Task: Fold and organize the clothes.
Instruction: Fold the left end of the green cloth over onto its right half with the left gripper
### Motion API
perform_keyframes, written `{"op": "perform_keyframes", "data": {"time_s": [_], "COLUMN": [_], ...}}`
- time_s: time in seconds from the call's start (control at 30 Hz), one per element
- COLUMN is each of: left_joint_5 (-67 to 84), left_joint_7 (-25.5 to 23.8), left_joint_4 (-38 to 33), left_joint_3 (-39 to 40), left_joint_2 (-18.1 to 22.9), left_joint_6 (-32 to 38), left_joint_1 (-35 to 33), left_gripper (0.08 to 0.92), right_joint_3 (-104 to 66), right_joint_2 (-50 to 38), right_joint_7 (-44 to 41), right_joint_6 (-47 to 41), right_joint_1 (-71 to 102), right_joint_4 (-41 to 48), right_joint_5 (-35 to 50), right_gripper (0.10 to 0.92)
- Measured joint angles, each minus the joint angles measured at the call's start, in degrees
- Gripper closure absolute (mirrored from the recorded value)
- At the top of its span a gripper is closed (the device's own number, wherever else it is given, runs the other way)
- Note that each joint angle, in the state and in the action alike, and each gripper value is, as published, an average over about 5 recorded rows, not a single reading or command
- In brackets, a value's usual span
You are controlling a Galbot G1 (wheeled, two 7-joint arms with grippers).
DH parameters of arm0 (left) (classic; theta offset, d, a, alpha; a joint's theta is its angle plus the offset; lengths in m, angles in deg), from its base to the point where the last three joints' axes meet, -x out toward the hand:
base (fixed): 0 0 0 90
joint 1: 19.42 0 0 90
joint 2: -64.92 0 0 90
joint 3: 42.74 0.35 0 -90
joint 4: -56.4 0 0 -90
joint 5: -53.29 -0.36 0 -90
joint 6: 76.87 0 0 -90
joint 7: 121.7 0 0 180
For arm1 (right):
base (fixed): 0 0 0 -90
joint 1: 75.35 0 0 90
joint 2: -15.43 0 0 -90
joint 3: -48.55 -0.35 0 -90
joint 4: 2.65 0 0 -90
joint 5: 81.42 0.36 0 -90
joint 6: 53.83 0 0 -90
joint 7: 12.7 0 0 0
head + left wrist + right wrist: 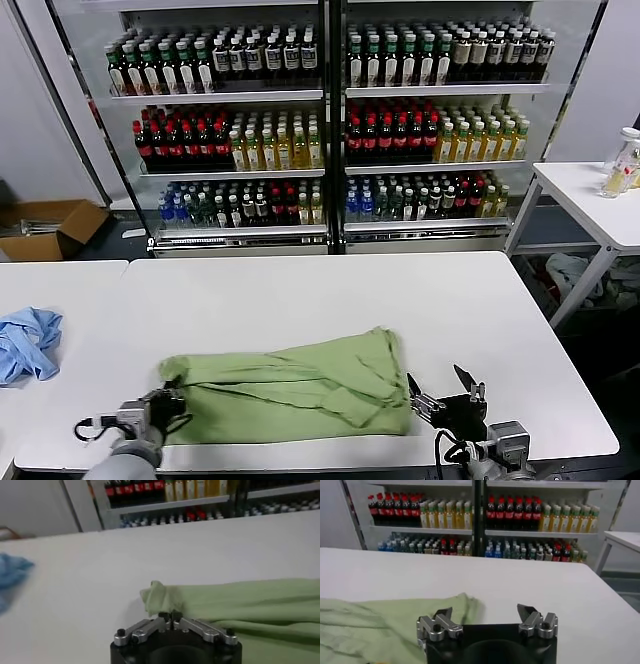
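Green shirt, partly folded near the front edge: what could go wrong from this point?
1. The left gripper is shut on the green shirt at one bunched corner only; lifting from there could drag the fold apart.
2. The right gripper is open beside the shirt's other end, holding nothing, so that end may slide or sag.
3. The shirt lies close to the table's front edge and could slip off.
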Motion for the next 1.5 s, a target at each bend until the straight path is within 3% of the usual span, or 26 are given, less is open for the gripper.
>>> {"op": "perform_keyframes", "data": {"time_s": [0.23, 0.4, 0.7, 1.07, 1.3, 1.5], "left_joint_5": [-3.88, -2.65, 6.39, 8.91, 8.28, 8.41], "left_joint_7": [-1.17, -0.73, -1.0, -1.74, -3.19, -5.11], "left_joint_4": [-2.39, -6.82, -14.2, -10.86, -8.3, -9.81], "left_joint_3": [-10.47, -11.39, 3.61, 16.49, 21.28, 21.28], "left_joint_2": [-2.89, -2.72, 3.47, 11.98, 15.71, 15.22], "left_joint_6": [-1.42, -2.15, -2.67, -1.3, 1.49, 3.09], "left_joint_1": [-1.76, -1.66, 0.19, 7.25, 11.03, 11.0], "left_gripper": [0.918, 0.918, 0.918, 0.905, 0.73, 0.557], "right_joint_3": [-0.4, -1.0, -2.4, -2.48, -2.1, -2.01], "right_joint_2": [0.22, 0.24, 0.47, 0.63, 0.52, 0.2], "right_joint_7": [-0.02, 0.0, -0.03, -0.05, -0.06, -0.19], "right_joint_6": [0.0, 0.0, 0.0, 0.0, -0.01, -0.02], "right_joint_1": [-0.28, 0.17, 1.22, 1.36, 0.82, 0.18], "right_joint_4": [-0.09, -0.28, -0.78, -0.72, -0.27, 0.11], "right_joint_5": [-0.15, -0.3, -0.46, -0.8, -0.8, -0.69], "right_gripper": [0.203, 0.203, 0.203, 0.203, 0.203, 0.203]}}
